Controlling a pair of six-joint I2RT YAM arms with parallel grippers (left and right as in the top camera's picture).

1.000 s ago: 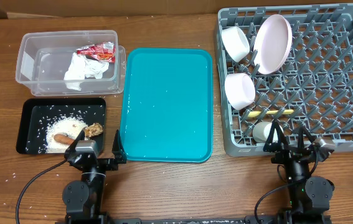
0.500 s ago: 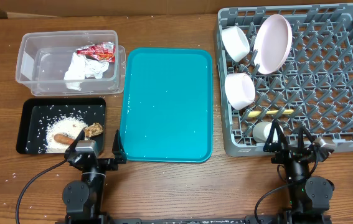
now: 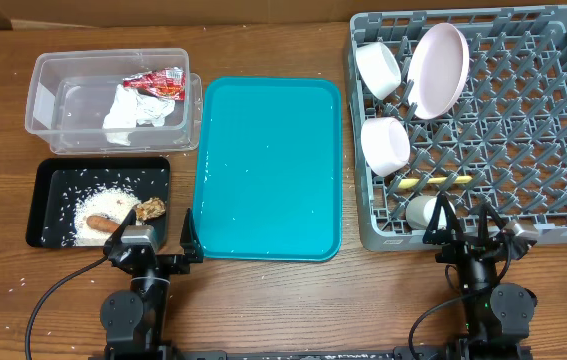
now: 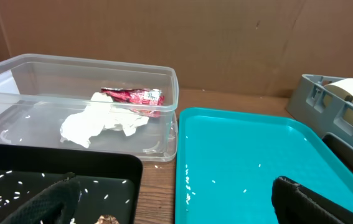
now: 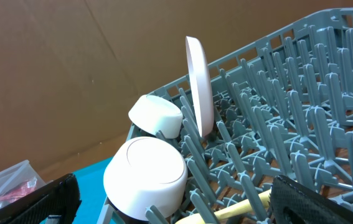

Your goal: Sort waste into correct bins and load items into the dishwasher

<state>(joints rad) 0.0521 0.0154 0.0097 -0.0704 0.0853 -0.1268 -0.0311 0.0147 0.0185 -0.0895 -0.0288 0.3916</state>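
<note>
Now | left hand spread, beside black tray corner | right hand spread, at rack front rim

Bright, even light; sharp frames, faint shadows.

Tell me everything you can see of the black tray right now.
The black tray is shallow, rectangular, seemingly plastic, lying flat on the table, just robot-side of the clear tub and left of the teal tray. It holds scattered white rice, an orange-brown sausage stick and a brown crumbly lump.
</note>
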